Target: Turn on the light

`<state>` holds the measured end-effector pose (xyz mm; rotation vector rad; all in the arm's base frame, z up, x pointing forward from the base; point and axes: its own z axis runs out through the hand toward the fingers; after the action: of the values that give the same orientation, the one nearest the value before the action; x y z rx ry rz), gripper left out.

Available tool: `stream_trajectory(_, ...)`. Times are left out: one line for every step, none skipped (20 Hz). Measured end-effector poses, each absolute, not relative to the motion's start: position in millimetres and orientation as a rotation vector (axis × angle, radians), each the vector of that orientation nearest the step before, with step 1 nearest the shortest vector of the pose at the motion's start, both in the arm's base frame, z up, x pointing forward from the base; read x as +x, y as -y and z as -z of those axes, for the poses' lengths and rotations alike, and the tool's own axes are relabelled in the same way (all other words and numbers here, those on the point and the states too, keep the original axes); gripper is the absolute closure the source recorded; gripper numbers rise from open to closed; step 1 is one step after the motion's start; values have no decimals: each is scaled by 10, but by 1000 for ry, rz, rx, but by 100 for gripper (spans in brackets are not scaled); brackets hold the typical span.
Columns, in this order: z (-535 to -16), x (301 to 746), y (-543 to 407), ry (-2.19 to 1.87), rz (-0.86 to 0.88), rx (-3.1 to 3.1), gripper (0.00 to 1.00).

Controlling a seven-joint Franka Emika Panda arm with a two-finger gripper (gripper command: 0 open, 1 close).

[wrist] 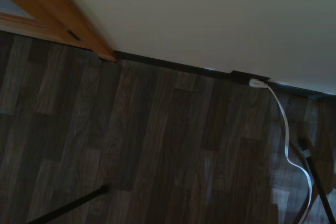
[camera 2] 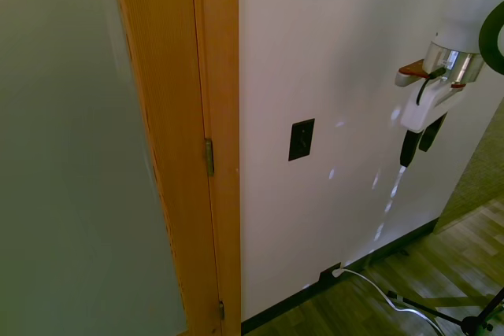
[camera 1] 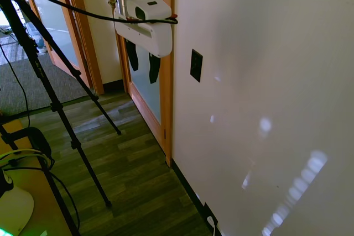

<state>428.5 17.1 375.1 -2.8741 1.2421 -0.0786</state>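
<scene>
Task not begun. Switch (camera 1: 196, 65) on wall (camera 1: 265, 53) just beside door frame edge (camera 1: 166, 81), untouched. Gripper (camera 1: 142, 62) hanging fingers-down, wide open, empty, well apart from plate. Left: turn, reach wall, press toggle. Low outlet (wrist: 249, 77) with white plug irrelevant.

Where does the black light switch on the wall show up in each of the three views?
First exterior view: the light switch sits on the white wall, upper middle, right of the gripper.
Second exterior view: the switch is near the centre, just right of the wooden door frame.
Wrist view: not in it; only floor, wall base and the outlet with a white plug show.
Shared landmark: the wooden door frame.
</scene>
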Motion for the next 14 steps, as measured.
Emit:
stream_trajectory(-3745, 4285, -170, -1242, 76, -2875, 0)
stream_trajectory(-3743, 4285, -172, -1242, 74, -2875, 0)
stream_trajectory(-3743, 4300, -188, -1235, 83, -2874, 0)
stream_trajectory(-3744, 4334, -210, -1229, 98, -2868, 0)
stream_trajectory(-3736, 4392, -239, -1223, 114, -2857, 0)
stream_trajectory(-3723, 4468, -273, -1217, 128, -2844, 0)
stream_trajectory(-3695, 4554, -299, -1213, 136, -2832, 0)
stream_trajectory(-3654, 4658, -322, -1213, 141, -2822, 0)
stream_trajectory(-3604, 4772, -346, -1217, 146, -2810, 0)
stream_trajectory(-3546, 4894, -370, -1229, 146, -2799, 0)
stream_trajectory(-3493, 5030, -392, -1238, 149, -2786, 0)
stream_trajectory(-3447, 5178, -420, -1246, 158, -2772, 0)
stream_trajectory(-3400, 5327, -454, -1253, 165, -2759, 0)
stream_trajectory(-3345, 5468, -497, -1265, 172, -2744, 0)
